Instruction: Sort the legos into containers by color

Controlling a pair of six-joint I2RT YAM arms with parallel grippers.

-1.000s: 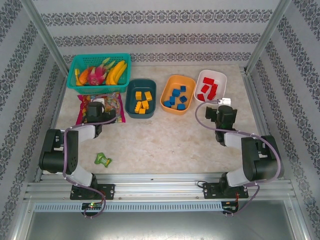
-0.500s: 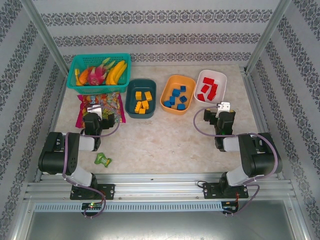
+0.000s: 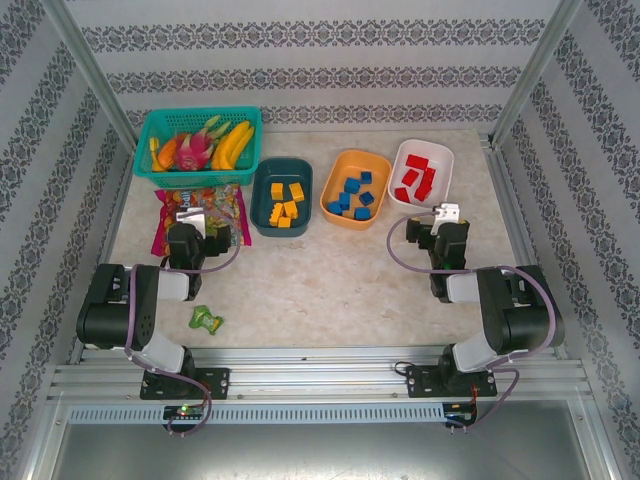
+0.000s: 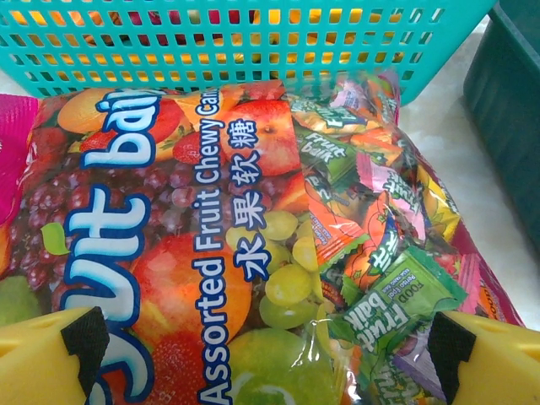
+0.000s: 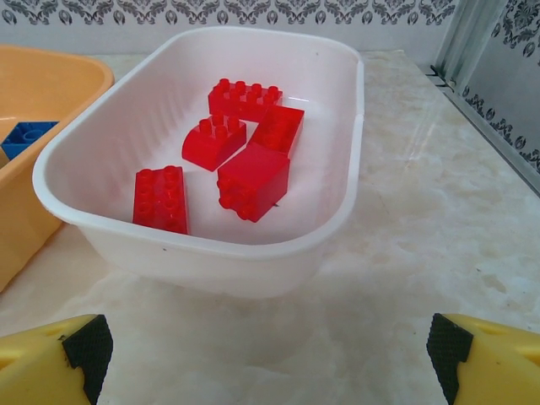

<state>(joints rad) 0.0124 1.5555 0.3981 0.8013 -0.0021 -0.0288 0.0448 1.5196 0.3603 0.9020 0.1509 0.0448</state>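
Lab robot cell: aluminium frame (image 3: 90, 70), patterned wall panels (image 3: 320, 60).

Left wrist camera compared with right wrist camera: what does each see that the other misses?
Left wrist: a candy bag, the turquoise mesh basket behind it, the dark teal tub at the edge. Right wrist: the white tub holding five red legos, the orange tub with a blue lego. Shared: pale tabletop; each sees only its own gripper, open.
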